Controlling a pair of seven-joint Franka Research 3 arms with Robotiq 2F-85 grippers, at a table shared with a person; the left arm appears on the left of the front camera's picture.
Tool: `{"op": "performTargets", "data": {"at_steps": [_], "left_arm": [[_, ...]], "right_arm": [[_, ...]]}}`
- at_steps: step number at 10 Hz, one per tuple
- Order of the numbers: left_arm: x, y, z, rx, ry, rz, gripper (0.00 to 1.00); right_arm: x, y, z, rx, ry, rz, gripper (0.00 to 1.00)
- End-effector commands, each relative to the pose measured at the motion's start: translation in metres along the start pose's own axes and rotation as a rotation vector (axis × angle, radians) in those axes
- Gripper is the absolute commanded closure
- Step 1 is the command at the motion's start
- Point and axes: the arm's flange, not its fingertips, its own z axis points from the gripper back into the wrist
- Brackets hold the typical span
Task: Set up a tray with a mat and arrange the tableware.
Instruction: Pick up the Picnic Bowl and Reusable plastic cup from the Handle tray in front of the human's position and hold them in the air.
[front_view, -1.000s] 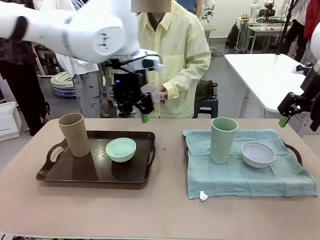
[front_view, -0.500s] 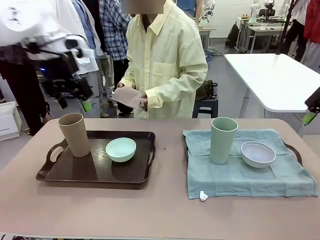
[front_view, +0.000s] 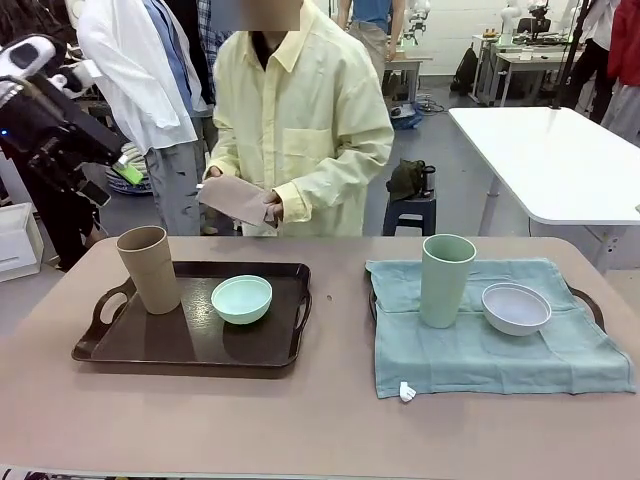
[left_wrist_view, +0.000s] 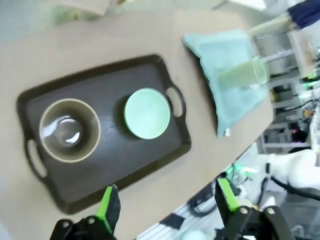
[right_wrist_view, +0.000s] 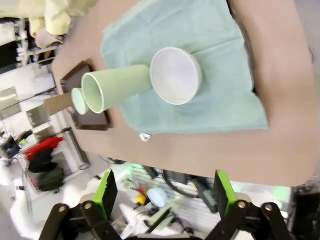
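Note:
A dark brown tray (front_view: 125, 345) on the left bears a tan-brown cup (front_view: 150, 268) and a mint green bowl (front_view: 241, 298). On the right, a teal mat (front_view: 470, 350) covers a second tray (front_view: 592, 302), with a pale green cup (front_view: 446, 280) and a greyish white bowl (front_view: 515, 307) standing on it. My left gripper (front_view: 112, 182) hangs open high above the table's far left corner. From above, the left gripper (left_wrist_view: 167, 205) looks down on the tan cup (left_wrist_view: 69, 130) and mint bowl (left_wrist_view: 147, 113). My right gripper (right_wrist_view: 165, 192) is open, high up to the right of the mat (right_wrist_view: 220, 30), white bowl (right_wrist_view: 176, 75) and green cup (right_wrist_view: 117, 85).
A person in a yellow shirt stands at the far edge holding a brownish cloth (front_view: 235, 197) in both hands. Bare tabletop (front_view: 340, 330) lies between the two trays and along the near edge. A white table (front_view: 540, 150) stands behind at the right.
My left arm swung from the middle of the far edge out to the far left. The right gripper left the front view at the right. The person brought the cloth lower and leftward.

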Motion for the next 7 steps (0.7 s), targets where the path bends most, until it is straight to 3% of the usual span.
{"op": "performTargets", "data": {"at_steps": [1,4,7], "left_arm": [[-0.024,0.032,-0.001,-0.156,-0.062,0.03,0.0],[-0.058,0.076,-0.002,-0.311,-0.133,0.1,0.0],[-0.082,0.097,-0.001,-0.351,-0.142,0.252,0.0]], "right_arm": [[0.013,-0.007,0.004,0.117,0.014,-0.034,0.0],[0.014,-0.018,0.006,0.258,0.008,-0.078,0.0],[-0.018,-0.031,0.026,0.39,0.006,0.064,0.0]]}}
